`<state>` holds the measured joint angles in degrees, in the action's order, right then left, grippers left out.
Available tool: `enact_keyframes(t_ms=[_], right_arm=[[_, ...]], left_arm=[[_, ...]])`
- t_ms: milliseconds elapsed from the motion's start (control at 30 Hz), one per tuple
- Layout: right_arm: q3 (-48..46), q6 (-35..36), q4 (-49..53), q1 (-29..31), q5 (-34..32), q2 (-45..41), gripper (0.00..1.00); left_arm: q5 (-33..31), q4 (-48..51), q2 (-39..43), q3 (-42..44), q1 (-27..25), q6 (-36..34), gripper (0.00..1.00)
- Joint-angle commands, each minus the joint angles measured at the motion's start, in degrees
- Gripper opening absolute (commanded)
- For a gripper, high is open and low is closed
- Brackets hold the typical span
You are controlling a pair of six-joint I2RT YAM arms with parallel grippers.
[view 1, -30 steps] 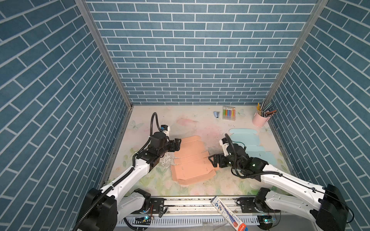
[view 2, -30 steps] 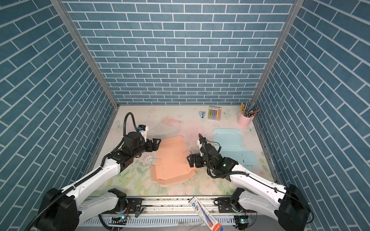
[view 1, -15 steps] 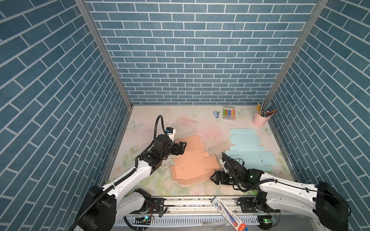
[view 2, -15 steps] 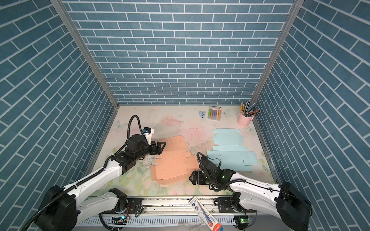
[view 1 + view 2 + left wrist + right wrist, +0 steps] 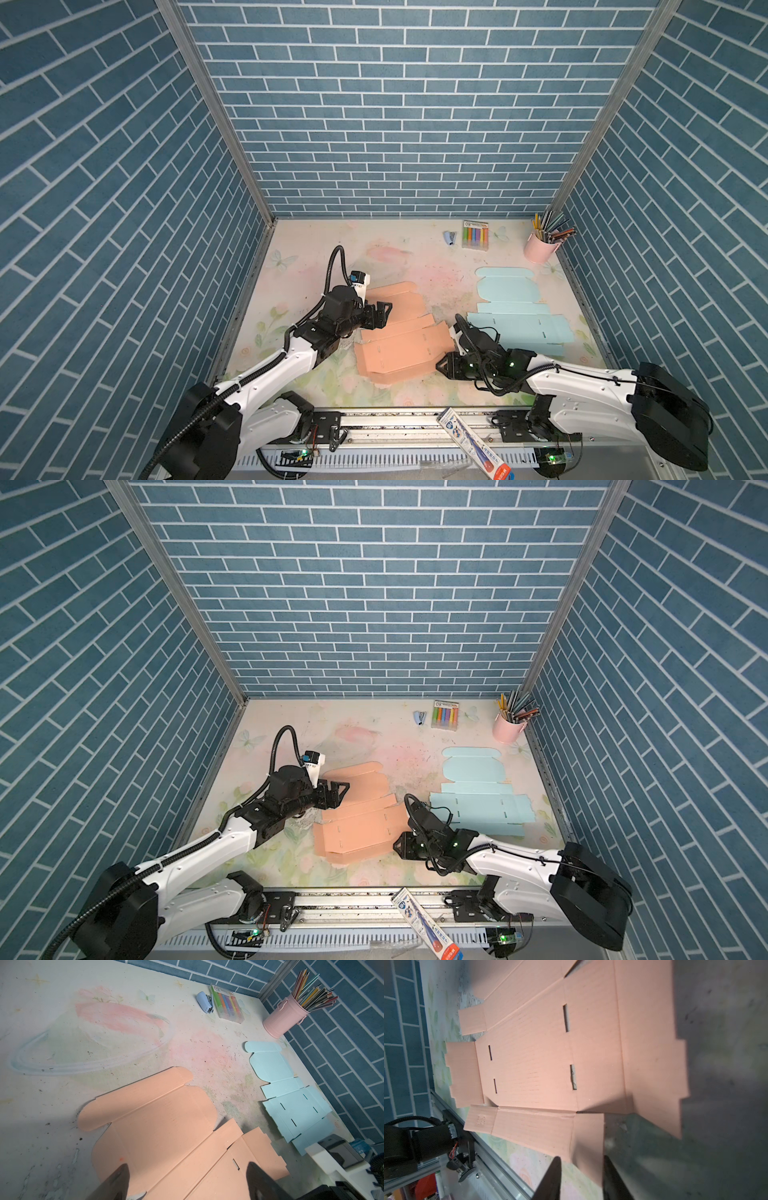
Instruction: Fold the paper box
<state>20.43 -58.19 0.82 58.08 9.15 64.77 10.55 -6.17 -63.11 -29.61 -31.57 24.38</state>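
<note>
The paper box (image 5: 399, 340) (image 5: 357, 825) is a flat peach cardboard cut-out lying unfolded in the middle of the mat. My left gripper (image 5: 384, 316) (image 5: 340, 793) hovers over its far left panel, open and holding nothing. In the left wrist view the box (image 5: 162, 1126) fills the space below the wide-apart left gripper (image 5: 188, 1169). My right gripper (image 5: 442, 368) (image 5: 399, 845) sits low at the box's near right corner. In the right wrist view its jaws (image 5: 582, 1165) have narrowed around a corner flap of the box (image 5: 533, 1064), and a gap still shows beside the paper.
A light blue flat box cut-out (image 5: 515, 316) lies to the right. At the back stand a pink cup of pencils (image 5: 540, 249), a marker pack (image 5: 475, 235) and a small stapler (image 5: 449, 237). A tube (image 5: 478, 444) rests on the front rail.
My right gripper moved from the box's right edge down to its near right corner, and its jaws narrowed around the flap. My left gripper shifted slightly right over the box, still open.
</note>
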Motion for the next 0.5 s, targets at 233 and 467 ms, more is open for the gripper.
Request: enact_keyframes(t_ms=[233,467], right_arm=[[6.7,5.4,4.3,-0.7,-6.9,4.9,0.14],[16.7,28.1,14.2,-12.9,-2.6,15.2,0.11]], left_arm=[[0.0,-0.1,1.5,1.9,-0.7,0.4,0.88],[0.1,0.0,0.1,2.3,-0.7,-0.9,0.88]])
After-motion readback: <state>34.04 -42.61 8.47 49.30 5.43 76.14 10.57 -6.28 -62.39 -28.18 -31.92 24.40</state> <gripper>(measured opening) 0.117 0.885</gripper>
